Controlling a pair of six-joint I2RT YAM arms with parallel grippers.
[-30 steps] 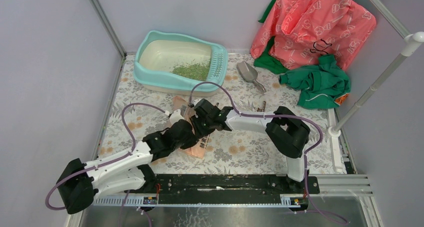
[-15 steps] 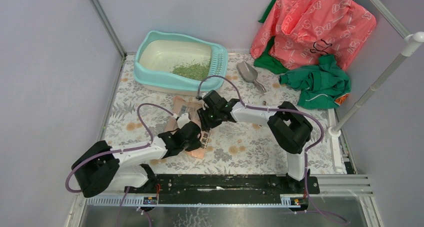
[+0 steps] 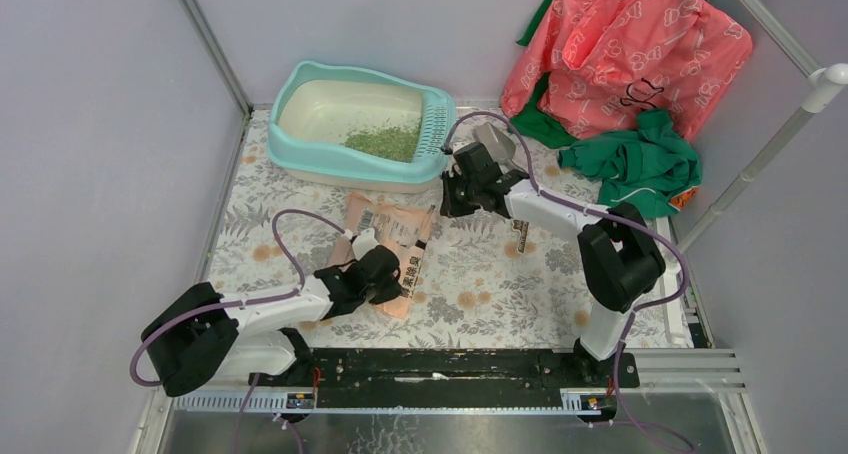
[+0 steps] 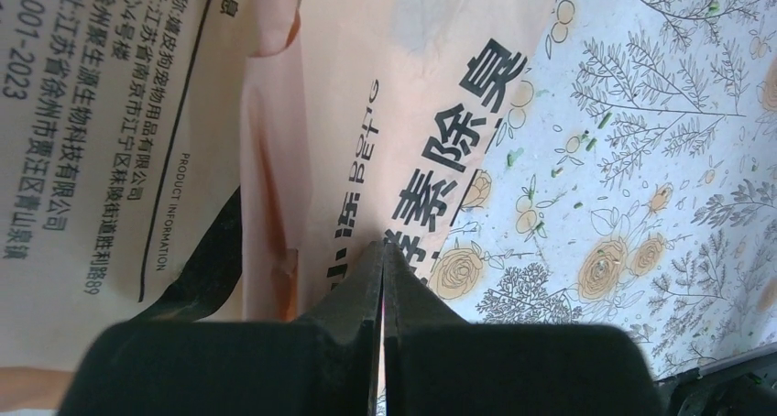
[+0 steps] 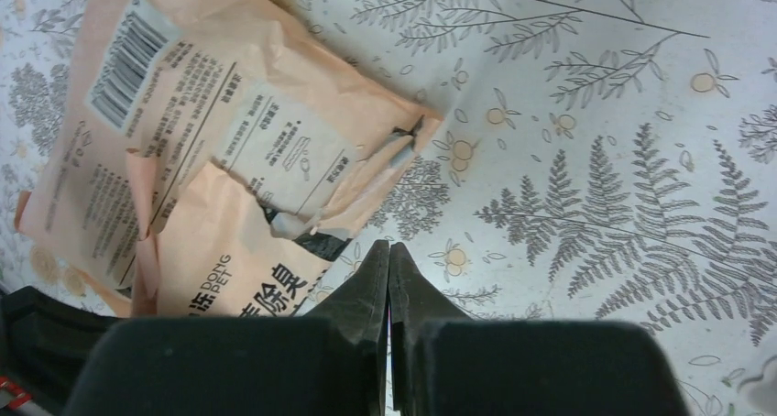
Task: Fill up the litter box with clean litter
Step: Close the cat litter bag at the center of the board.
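Floral cloth (image 3: pixel 480 284) bears litter box (image 3: pixel 330 166), flattened peach bag (image 3: pixel 392 224), grey scoop (image 3: pixel 496 136).

A robot test cell in a lab, dressed with household props. Plain grey-lilac walls (image 3: pixel 100 124) and metal frame posts (image 3: pixel 210 44) box in a small table. A left arm (image 3: pixel 250 319) and a right arm (image 3: pixel 560 209) are bolted to a black rail (image 3: pixel 450 366) at its near edge. A floral cloth (image 3: pixel 480 274) covers the table, carrying a litter box (image 3: pixel 300 84), a scoop (image 3: pixel 497 137), a paper bag (image 3: pixel 385 224) and heaped clothes (image 3: pixel 630 54).
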